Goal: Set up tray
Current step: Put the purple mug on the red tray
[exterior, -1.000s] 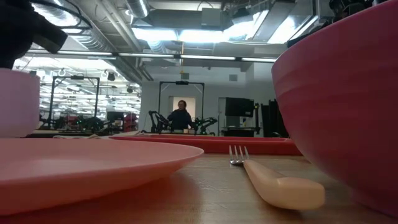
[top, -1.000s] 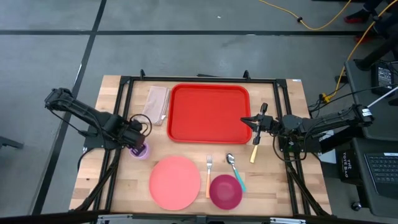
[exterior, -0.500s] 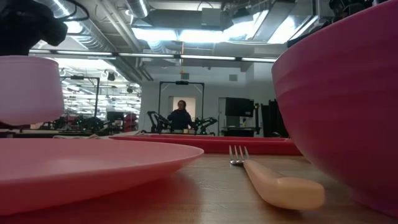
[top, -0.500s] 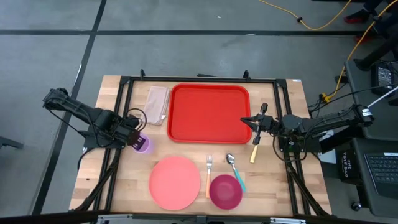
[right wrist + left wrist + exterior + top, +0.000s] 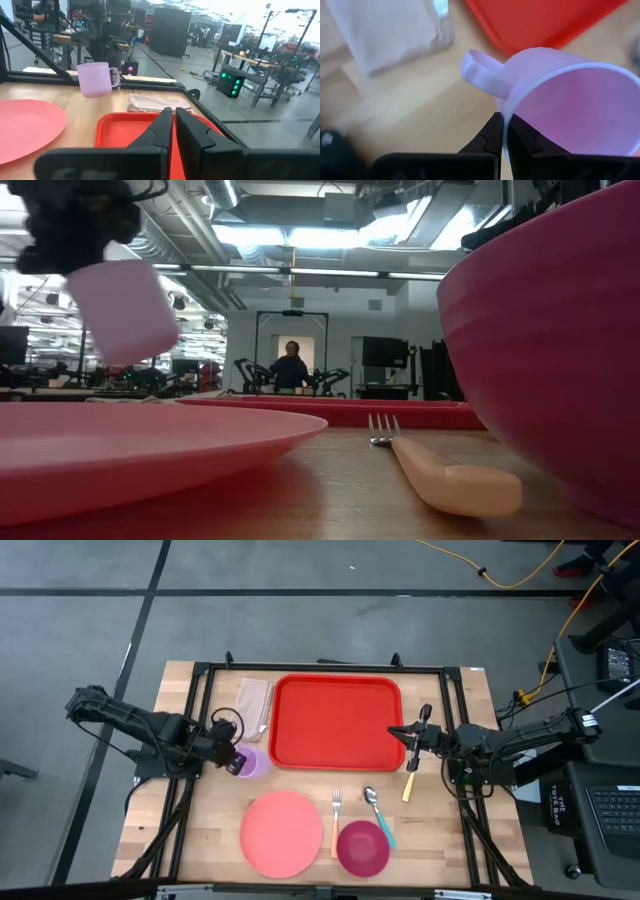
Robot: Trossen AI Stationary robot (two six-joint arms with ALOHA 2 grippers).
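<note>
Wooden table (image 5: 200,830) carries the tray (image 5: 337,722) at 12 o'clock; workshop room behind; no legible writing; my left gripper (image 5: 232,759) clamps a lilac cup (image 5: 250,762) rim; my right gripper (image 5: 400,733) fingers together at tray's 3 o'clock edge.

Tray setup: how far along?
Nothing is on the tray yet. The left gripper holds the lilac mug by its rim, lifted just left of the tray. The right gripper, shut, waits at the tray's right edge. Plate, bowl, fork, spoon and napkin remain outside.

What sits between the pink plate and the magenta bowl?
In the high view, a fork with a peach handle lies on the wood between the pink plate and the magenta bowl.
</note>
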